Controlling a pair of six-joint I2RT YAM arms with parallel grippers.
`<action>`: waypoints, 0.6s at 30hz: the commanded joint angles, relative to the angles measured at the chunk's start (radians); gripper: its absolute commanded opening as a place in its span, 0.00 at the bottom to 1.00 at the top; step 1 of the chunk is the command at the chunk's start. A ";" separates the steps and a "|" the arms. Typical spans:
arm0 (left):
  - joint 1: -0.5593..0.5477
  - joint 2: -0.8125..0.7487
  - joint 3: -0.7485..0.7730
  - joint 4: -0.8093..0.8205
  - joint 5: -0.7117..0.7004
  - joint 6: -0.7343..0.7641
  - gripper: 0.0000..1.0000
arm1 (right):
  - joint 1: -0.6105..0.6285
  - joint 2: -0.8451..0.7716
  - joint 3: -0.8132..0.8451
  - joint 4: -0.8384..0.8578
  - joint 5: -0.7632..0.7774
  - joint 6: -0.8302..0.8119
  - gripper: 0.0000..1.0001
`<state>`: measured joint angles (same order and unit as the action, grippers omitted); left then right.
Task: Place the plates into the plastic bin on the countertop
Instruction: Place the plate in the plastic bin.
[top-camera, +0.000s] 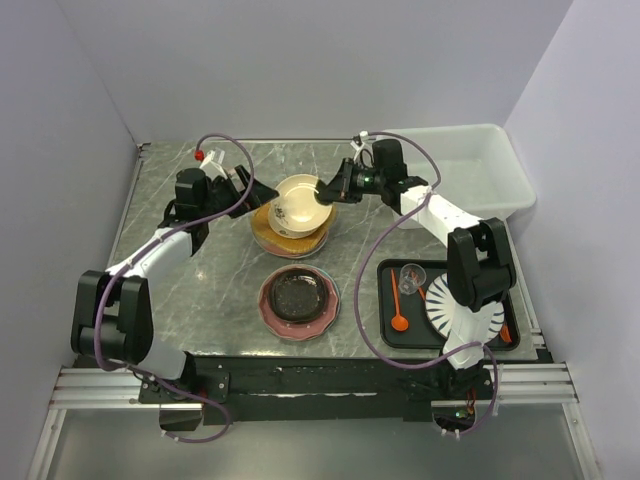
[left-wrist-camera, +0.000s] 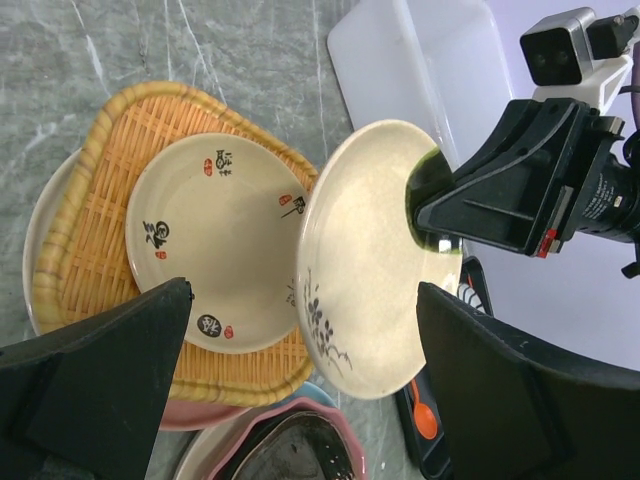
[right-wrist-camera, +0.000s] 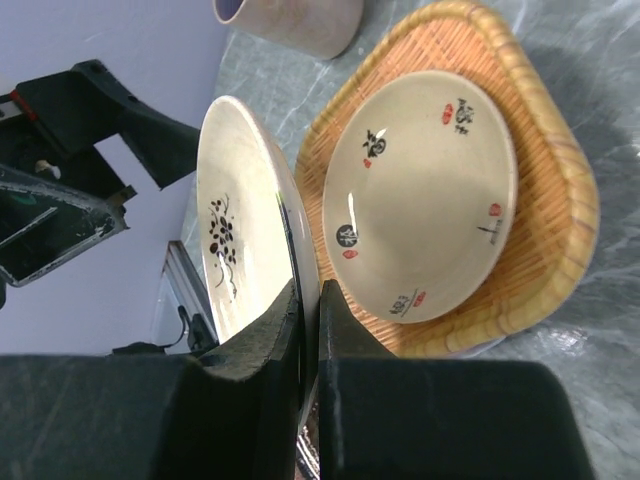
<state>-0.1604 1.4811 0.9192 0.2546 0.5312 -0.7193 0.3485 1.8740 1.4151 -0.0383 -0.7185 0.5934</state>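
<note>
The right gripper (top-camera: 330, 190) is clamped on the rim of a small cream plate (top-camera: 298, 200), held on edge and tilted over the middle stack. The plate's black flower sprig shows in the left wrist view. Just left of it the left gripper (top-camera: 240, 185) has its jaws spread wide, gripping nothing. Below, a second cream plate (left-wrist-camera: 215, 240) with red and black marks lies flat in the orange rounded-square plate (left-wrist-camera: 90, 230), whose woven rim overhangs a paler plate underneath. The plastic bin (top-camera: 500, 150) sits at the countertop's (top-camera: 200, 290) far right corner, its long side near the back wall. Bare marble runs between the bin and the stack, crossed by the right arm. Nearer the bases, a black speckled plate (top-camera: 298, 297) rests in a pink-rimmed plate (top-camera: 268, 310). These 2 lie close to the stack. The black tray (top-camera: 385, 320) at front right holds a striped plate (top-camera: 465, 315), an orange spoon (top-camera: 399, 322) and a glass (top-camera: 410, 277).
</note>
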 joint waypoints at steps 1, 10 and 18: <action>-0.002 -0.056 0.003 -0.006 -0.027 0.030 0.99 | -0.034 -0.061 0.067 -0.026 0.021 -0.024 0.00; -0.002 -0.067 0.007 -0.012 -0.027 0.034 0.99 | -0.123 -0.085 0.071 -0.063 0.040 -0.026 0.00; -0.002 -0.058 0.009 -0.012 -0.019 0.031 0.99 | -0.215 -0.118 0.065 -0.090 0.073 -0.029 0.00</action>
<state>-0.1604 1.4479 0.9192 0.2253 0.5076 -0.7071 0.1707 1.8278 1.4361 -0.1356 -0.6628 0.5758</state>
